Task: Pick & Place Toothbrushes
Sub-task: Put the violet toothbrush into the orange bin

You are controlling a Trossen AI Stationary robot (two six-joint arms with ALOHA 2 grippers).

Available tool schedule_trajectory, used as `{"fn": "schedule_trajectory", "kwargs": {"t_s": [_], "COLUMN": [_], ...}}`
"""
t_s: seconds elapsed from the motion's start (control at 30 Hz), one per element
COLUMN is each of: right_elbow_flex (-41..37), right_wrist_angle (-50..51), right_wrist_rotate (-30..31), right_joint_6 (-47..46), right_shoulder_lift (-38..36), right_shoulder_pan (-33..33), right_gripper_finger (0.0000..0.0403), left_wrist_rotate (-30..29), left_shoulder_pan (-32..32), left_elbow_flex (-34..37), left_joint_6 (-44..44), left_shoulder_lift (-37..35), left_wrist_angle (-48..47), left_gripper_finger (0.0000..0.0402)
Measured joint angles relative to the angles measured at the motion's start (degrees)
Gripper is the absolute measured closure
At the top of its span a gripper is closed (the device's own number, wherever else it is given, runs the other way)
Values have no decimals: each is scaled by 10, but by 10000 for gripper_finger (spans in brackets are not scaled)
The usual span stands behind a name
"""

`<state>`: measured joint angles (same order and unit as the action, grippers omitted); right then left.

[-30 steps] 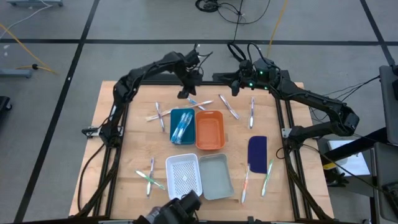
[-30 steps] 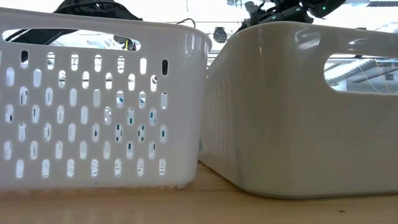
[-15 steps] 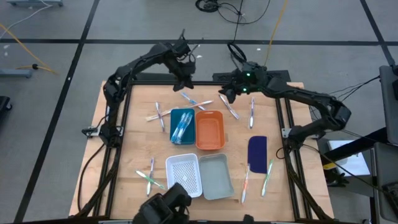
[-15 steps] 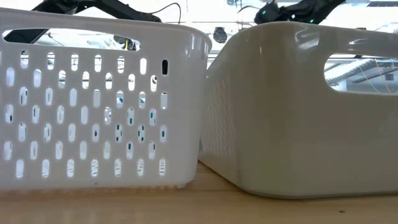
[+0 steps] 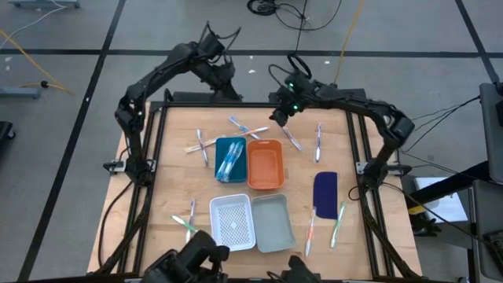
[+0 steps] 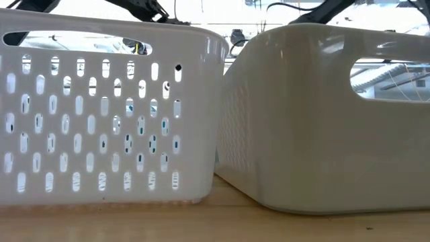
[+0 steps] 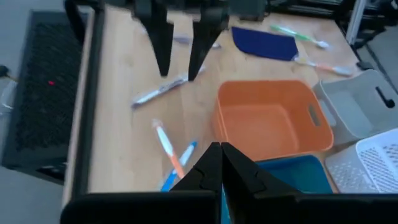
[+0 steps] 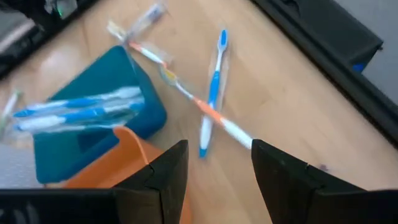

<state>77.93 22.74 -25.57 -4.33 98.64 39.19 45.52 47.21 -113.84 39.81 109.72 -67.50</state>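
Observation:
Several toothbrushes lie flat on the wooden table. A crossed pair [image 5: 245, 127] lies just beyond the blue tray [image 5: 230, 159], which holds blue toothbrushes [image 8: 81, 109]. Others lie at the left [image 5: 201, 145], at the far right [image 5: 290, 137] and at the near edge [image 5: 311, 233]. My right gripper [image 5: 277, 119] is open and empty above the table, beside the crossed pair [image 8: 210, 102]. My left gripper [image 5: 227, 91] is shut and empty, raised over the table's far edge; its tips show in the left wrist view [image 7: 221, 152].
An orange tray [image 5: 266, 163] stands beside the blue one. A white perforated basket [image 5: 233, 221] and a grey basket [image 5: 273, 222] stand near the front and fill the low view [image 6: 107, 107]. A dark blue flat piece [image 5: 325, 192] lies at the right.
My left gripper has risen and drawn back toward the table's far edge, away from the crossed toothbrushes. My right gripper has gone toward the table's left, closer to the crossed pair. No toothbrush has moved.

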Motion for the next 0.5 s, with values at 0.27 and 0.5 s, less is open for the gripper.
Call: {"fn": "schedule_trajectory", "kwargs": {"t_s": [0.27, 0.5], "right_elbow_flex": [90, 126], "right_wrist_angle": [86, 108], "right_wrist_rotate": [-1, 0], "right_joint_6": [56, 100], "right_shoulder_lift": [87, 134], "right_shoulder_pan": [0, -2], "right_gripper_finger": [234, 234], "left_wrist_rotate": [3, 69], "left_shoulder_pan": [12, 18], "left_elbow_flex": [0, 0], "left_joint_6": [-21, -1], "left_shoulder_lift": [-55, -80], "left_wrist_angle": [5, -2], "left_gripper_finger": [398, 400]}}
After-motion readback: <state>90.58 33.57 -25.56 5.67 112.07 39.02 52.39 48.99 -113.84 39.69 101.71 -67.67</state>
